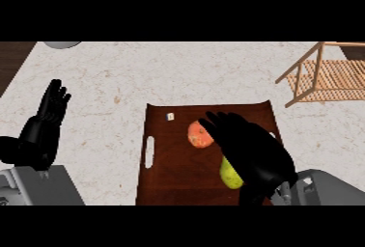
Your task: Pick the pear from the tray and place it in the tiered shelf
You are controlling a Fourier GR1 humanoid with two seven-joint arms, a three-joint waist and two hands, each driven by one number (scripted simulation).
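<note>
At the far left the left hand (44,126) stands open near the edge of the view, fingers straight and pointing up, holding nothing and resting well apart from the tray. Just above it, at the top edge, a sliver of a pale grey round object (62,44) shows on the speckled counter (128,82). Moving right, the dark brown tray (175,169) lies lengthwise in the middle, with a white slot handle (149,151) along its left side and a small white mark (170,116) near its far end. On the tray sits an orange-red round fruit (199,135), and just beside it, nearer the robot, the yellow-green pear (230,174) — partly covered by the right hand (251,149). That hand is spread over the pear with fingers reaching forward past the orange fruit; whether it has closed on the pear I cannot tell. At the upper right corner stands the wooden tiered shelf (324,77) — just beside the tray's far right corner.
</note>
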